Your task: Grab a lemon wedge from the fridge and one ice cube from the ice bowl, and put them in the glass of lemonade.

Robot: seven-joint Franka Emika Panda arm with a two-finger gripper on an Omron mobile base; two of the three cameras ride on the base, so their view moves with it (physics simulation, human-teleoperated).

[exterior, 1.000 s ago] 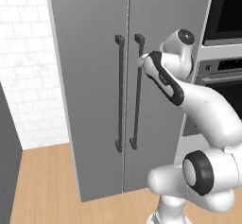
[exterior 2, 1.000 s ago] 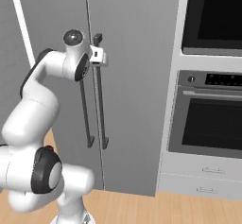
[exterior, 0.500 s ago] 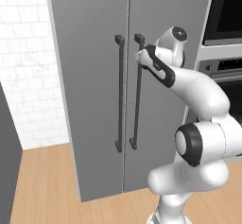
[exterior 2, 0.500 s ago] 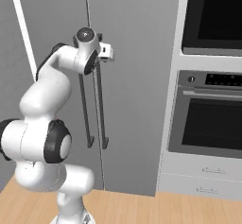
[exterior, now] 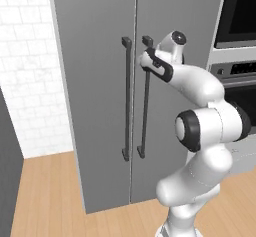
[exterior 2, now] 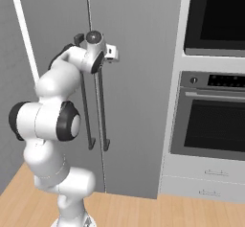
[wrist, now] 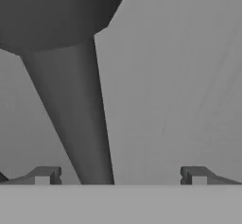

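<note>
The fridge [exterior: 95, 91] is a tall slab of brushed grey, both doors shut, with two long dark bar handles at its centre seam. The gripper [wrist: 120, 175] sits at the top of the right-hand handle [wrist: 80, 124], jaws spread wide with the bar between them, apparently untouched. Right of the fridge stand a black-fronted wall oven [exterior 2: 213, 125] and microwave [exterior 2: 215, 17].
</note>
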